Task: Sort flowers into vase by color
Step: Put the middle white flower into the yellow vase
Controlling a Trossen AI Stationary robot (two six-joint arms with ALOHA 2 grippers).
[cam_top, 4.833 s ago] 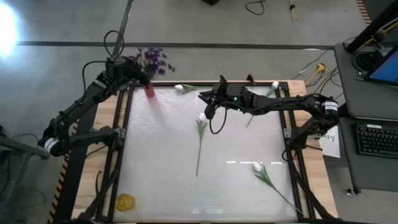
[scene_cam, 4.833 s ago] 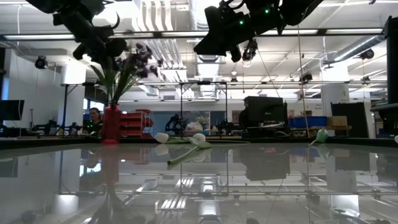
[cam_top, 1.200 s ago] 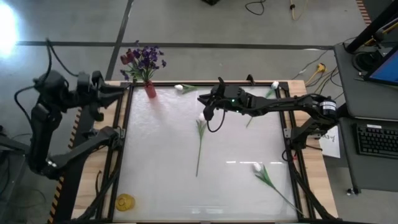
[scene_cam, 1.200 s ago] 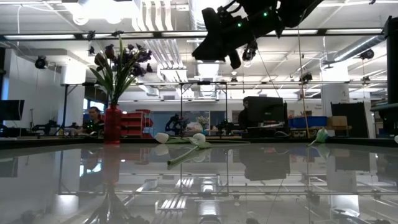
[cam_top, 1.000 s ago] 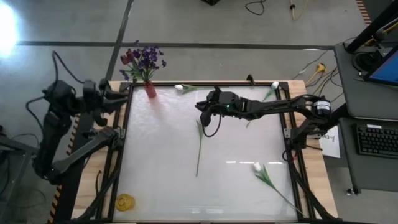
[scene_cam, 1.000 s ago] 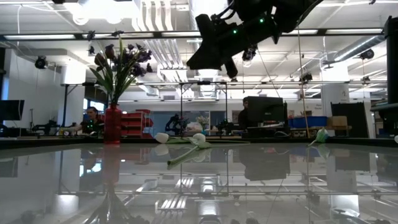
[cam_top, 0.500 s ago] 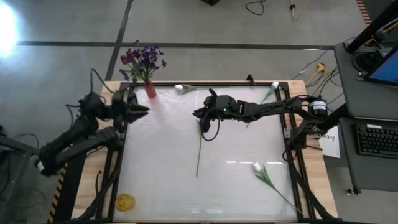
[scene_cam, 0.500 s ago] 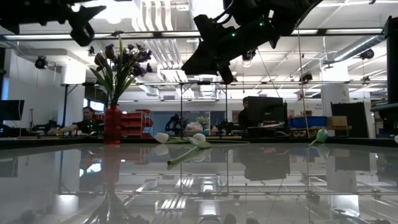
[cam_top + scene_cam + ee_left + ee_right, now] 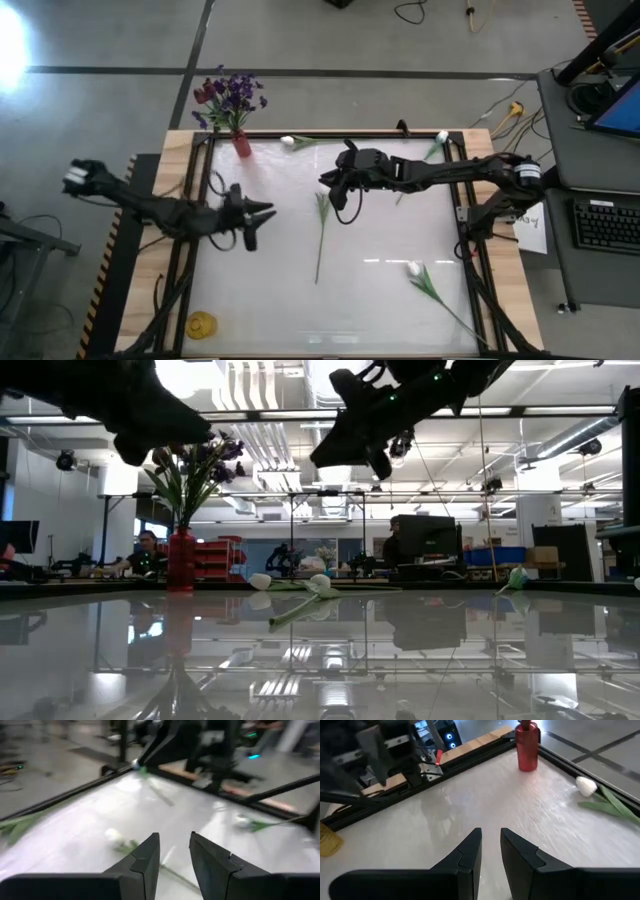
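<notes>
Purple blossoms (image 9: 236, 93) stood sorted in red vase (image 9: 241, 145); white tulips (image 9: 412, 268) lay loose on bench (image 9: 380, 300), awaiting pickup. Left gripper (image 9: 262, 210) and right gripper (image 9: 328, 180) hung above bench, each narrowly parted, holding nothing.

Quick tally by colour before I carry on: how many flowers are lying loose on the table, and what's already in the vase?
White tulips loose on the table: 4
Purple bunch in the red vase: 1
Dark red tulip in the vase: 1
Total: 6

White table (image 9: 270, 290), red vase (image 9: 241, 145) (far corner), four white tulips (image 9: 322, 200)
</notes>
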